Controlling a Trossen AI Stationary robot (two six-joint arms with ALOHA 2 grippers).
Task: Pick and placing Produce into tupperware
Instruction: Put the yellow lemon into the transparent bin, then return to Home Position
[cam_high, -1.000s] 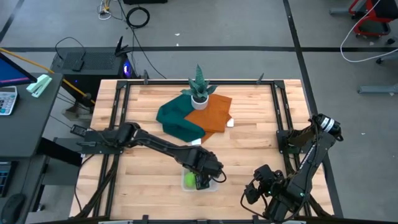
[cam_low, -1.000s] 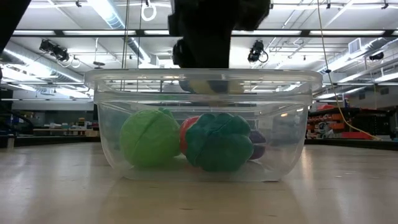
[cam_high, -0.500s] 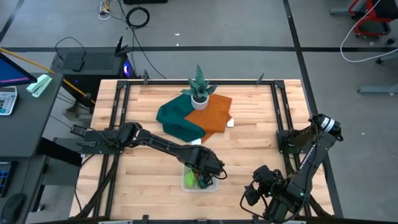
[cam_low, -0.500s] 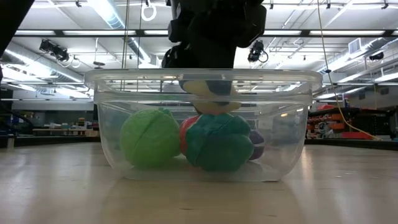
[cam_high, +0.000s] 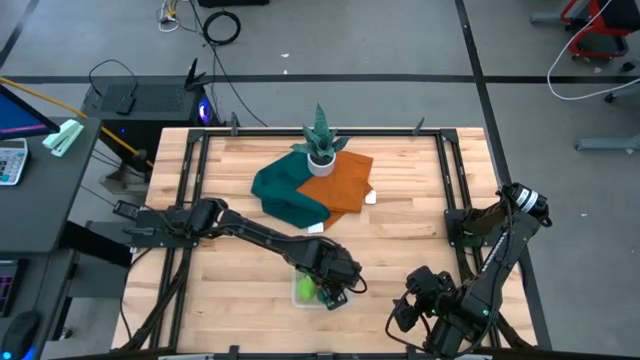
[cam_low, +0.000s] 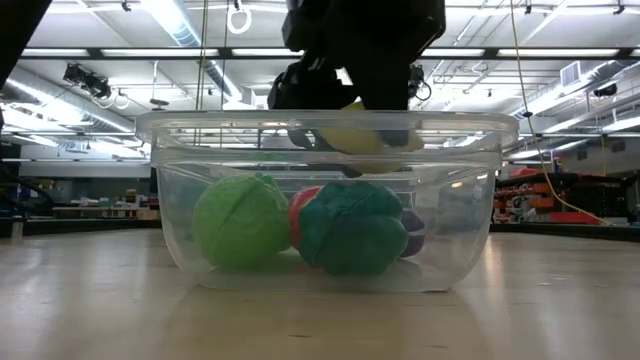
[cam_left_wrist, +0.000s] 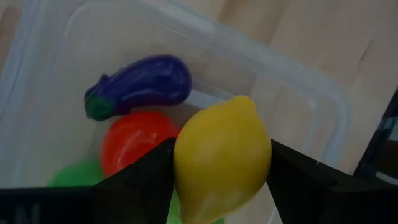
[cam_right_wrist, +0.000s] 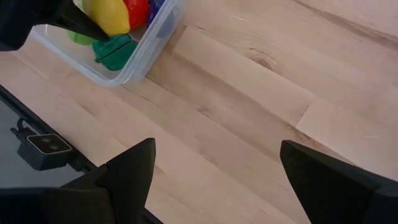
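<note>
Wooden tabletop (cam_high: 240, 270) carries the clear rectangular plastic tub (cam_low: 180, 240) near its front edge. Left pincer (cam_left_wrist: 217, 171) clamps the yellow toy lemon (cam_left_wrist: 222, 158) over the tub, long axis level in the low view. Right pincer (cam_right_wrist: 214, 171), spread wide, waits beside.

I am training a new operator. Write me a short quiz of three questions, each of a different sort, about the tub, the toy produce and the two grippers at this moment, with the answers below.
1. True or false: the left gripper is shut on the yellow lemon above the clear tub.
2. Which toy lies beside the red piece in the tub? A) orange carrot B) purple eggplant C) white onion
3. Fill in: the right gripper is open over bare ____, off to the side of the tub.

Key: 1 true; 2 B; 3 wood (the wooden table top).
</note>
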